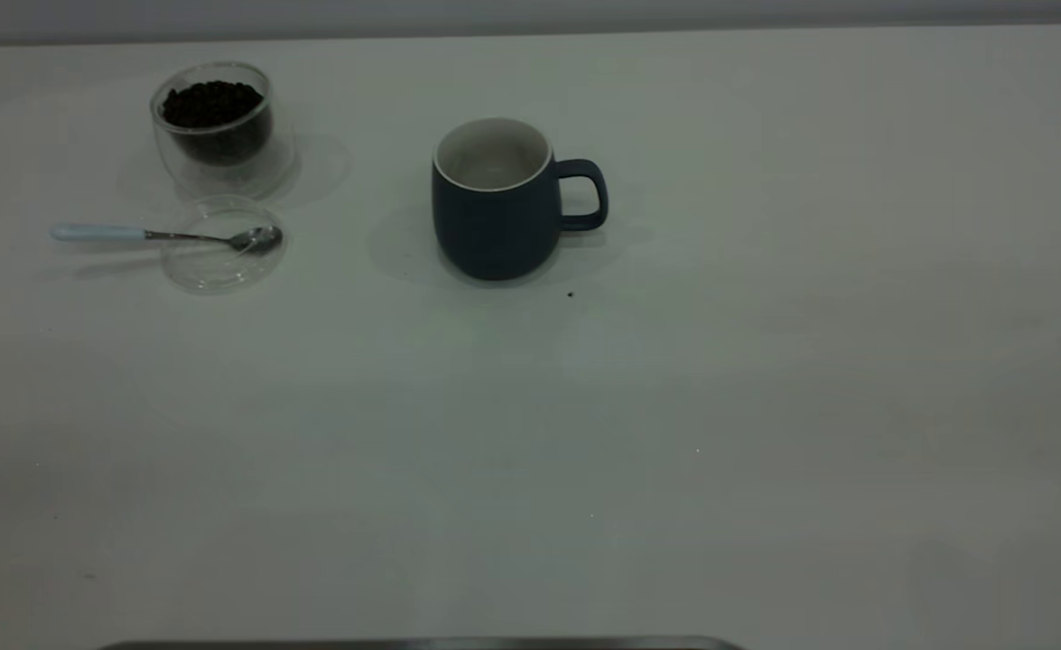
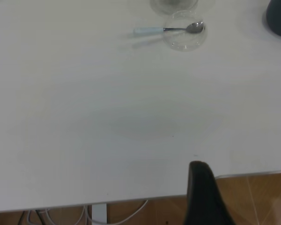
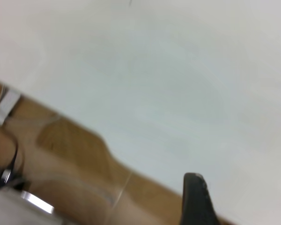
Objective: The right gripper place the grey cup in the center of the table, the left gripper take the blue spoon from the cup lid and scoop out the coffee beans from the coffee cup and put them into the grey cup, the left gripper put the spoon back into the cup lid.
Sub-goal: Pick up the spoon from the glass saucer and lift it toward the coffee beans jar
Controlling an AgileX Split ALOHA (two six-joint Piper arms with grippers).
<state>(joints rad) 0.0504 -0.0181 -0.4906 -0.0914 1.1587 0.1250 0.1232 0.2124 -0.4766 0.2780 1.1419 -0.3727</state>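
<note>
Exterior view: no arm, no robot part visible.

Left wrist view: single finger of left end effector [image 2: 203, 194] visible, matte black, smooth, rounded blunt tip, widening toward base. No screws, markings or cables seen on it.

Right wrist view: single finger of right end effector [image 3: 196, 199] visible, matte black, narrow, rounded tip with faint pale highlight along edge, blurred. No markings or cables discernible on it.

Rest of both arms out of view.
</note>
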